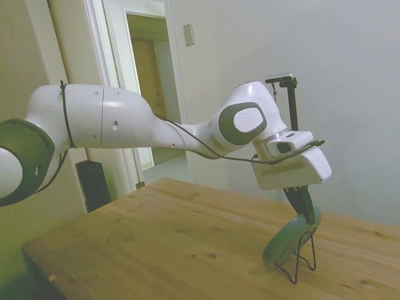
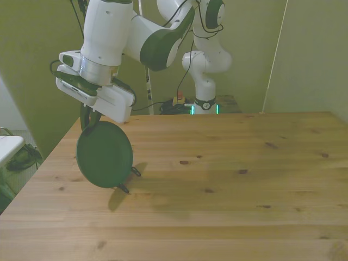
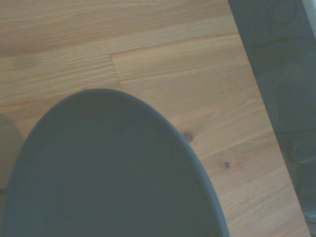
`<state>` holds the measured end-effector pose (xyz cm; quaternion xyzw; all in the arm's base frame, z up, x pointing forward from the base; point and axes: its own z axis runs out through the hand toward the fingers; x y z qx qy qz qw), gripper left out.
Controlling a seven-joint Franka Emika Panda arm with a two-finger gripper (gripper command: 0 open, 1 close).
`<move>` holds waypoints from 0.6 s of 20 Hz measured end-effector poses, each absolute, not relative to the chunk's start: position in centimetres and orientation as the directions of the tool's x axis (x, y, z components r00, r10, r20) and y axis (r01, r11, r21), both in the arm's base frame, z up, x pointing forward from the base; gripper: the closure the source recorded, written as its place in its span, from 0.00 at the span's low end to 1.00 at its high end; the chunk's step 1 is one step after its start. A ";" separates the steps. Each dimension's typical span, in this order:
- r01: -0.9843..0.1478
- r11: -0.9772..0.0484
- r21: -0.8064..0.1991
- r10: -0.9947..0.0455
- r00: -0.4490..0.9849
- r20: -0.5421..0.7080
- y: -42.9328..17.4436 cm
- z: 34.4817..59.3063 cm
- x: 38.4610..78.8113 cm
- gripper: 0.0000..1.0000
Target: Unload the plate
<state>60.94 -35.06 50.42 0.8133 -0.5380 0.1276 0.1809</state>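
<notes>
The plate (image 1: 289, 239) — standing on edge in the wire stand (image 1: 304, 257) near the table (image 1: 169, 244) edge — is being pinched at its top rim by the gripper (image 1: 304, 209), and is being judged stiff, smooth, breakable — best gripped firmly at that rim.

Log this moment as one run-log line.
phase: grasp | gripper: at top rim of plate | plate: upright, leaning in wire stand | table: wood

The wooden table (image 2: 228, 179) carries a black wire stand (image 1: 300, 259) right below the gripper (image 1: 303, 203). A green plate (image 2: 104, 155) leans in that stand.
</notes>
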 end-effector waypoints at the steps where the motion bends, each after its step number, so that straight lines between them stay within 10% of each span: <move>1: -0.921 -0.357 0.154 -0.828 0.389 0.404 -34.9 50.7 60.9 1.00; 12: -0.915 -0.385 0.123 -0.817 0.400 0.415 -31.3 55.6 61.4 1.00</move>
